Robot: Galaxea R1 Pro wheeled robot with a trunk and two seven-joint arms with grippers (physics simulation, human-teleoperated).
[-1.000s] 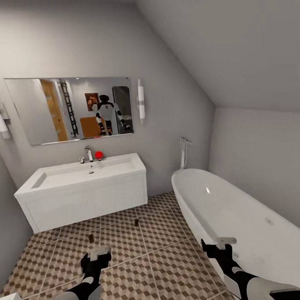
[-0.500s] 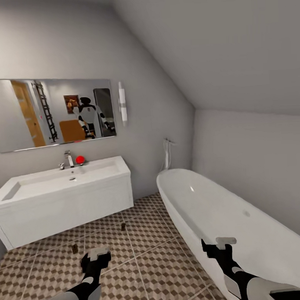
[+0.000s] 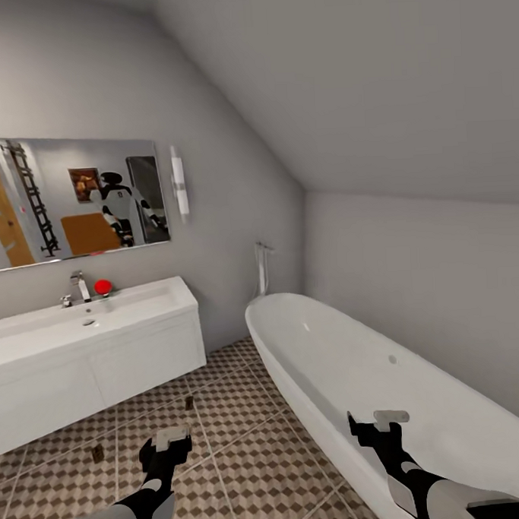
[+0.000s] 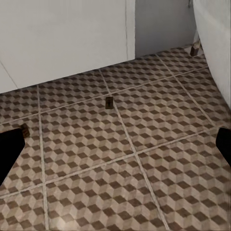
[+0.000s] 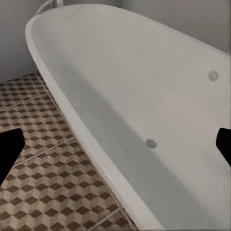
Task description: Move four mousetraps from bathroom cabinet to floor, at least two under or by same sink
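Two small brown mousetraps rest on the cube-patterned bathroom floor [image 3: 247, 450]: one [image 3: 189, 402] in front of the sink's right end, the other [image 3: 97, 453] further left. The left wrist view shows them too, one [image 4: 109, 102] mid-floor and one [image 4: 25, 130] beside a fingertip. The white bathroom sink [image 3: 104, 351] hangs on the left wall. The orange cabinet [image 3: 91, 232] appears as a reflection in the mirror. My left gripper [image 3: 171, 434] hovers open and empty over the tiles, short of both traps. My right gripper [image 3: 391, 417] is open and empty beside the bathtub rim.
A long white bathtub [image 3: 387, 374] fills the right side, its rim close to my right arm. A red object [image 3: 103, 286] sits by the chrome tap [image 3: 80, 286]. A sloped ceiling comes down over the tub. Open tiles lie between sink and tub.
The whole view has swung to the right: sink, mirror and traps slid left in the picture and more of the tub wall shows. Both arms hold the same pose.
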